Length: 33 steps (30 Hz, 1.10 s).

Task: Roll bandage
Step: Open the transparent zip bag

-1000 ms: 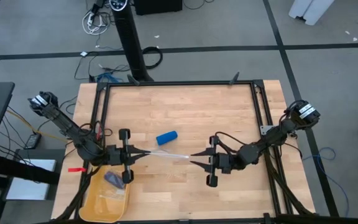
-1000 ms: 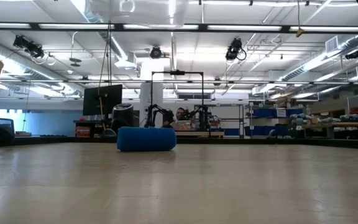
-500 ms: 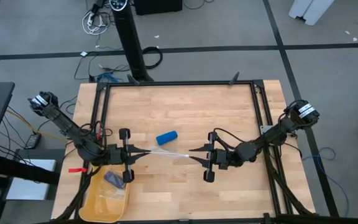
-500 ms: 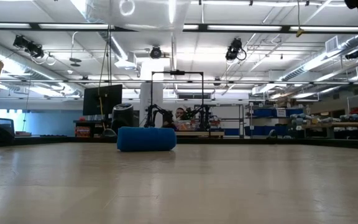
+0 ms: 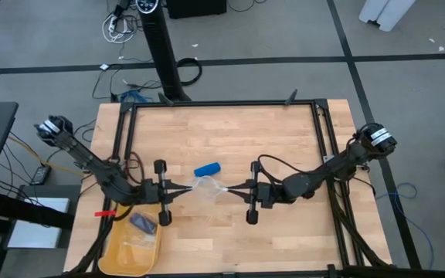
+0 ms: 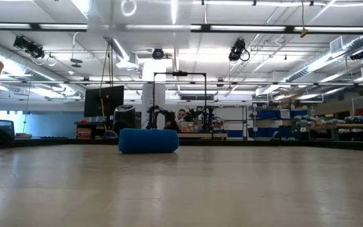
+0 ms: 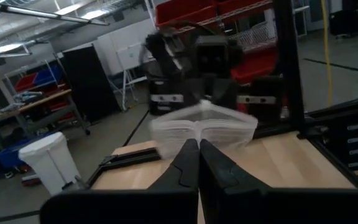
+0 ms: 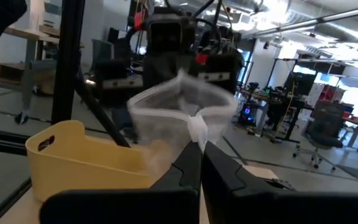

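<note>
At the bench's [image 5: 284,139] near-left corner sits a yellow tray [image 5: 113,247] with a dark packet [image 5: 141,223] in it. Just beside it, the left tool [image 5: 184,190] is pinched tight on 1 edge of a clear plastic bag [image 5: 205,188]. The bandage [image 5: 207,170], a blue roll, lies on the wood just behind the bag, untouched. The right tool [image 5: 229,188] is clamped on the bag's opposite edge.

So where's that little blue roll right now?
From above, the bandage lies rolled on the wooden table, near its middle, just beyond the clear plastic bag stretched between the left gripper and the right gripper.
</note>
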Each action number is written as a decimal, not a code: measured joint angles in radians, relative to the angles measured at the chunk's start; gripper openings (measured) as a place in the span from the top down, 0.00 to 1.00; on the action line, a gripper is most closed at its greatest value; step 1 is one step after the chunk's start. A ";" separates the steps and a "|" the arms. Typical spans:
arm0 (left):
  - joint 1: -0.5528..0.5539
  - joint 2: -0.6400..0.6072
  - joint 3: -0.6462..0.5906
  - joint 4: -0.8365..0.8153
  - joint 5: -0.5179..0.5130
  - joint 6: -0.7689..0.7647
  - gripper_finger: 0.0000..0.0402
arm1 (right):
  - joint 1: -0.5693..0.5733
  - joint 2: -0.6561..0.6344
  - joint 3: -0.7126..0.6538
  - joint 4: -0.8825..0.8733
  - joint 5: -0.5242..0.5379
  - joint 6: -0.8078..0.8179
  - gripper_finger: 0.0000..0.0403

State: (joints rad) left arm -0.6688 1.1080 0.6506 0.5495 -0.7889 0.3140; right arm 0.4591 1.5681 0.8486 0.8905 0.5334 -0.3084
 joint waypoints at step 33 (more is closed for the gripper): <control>0.179 0.143 0.002 0.172 0.266 -0.036 1.00 | -0.146 0.002 0.036 -0.088 -0.252 0.128 1.00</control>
State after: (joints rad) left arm -0.4894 1.2507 0.6525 0.7216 -0.5228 0.2781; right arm 0.3136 1.5703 0.8848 0.8021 0.2816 -0.1806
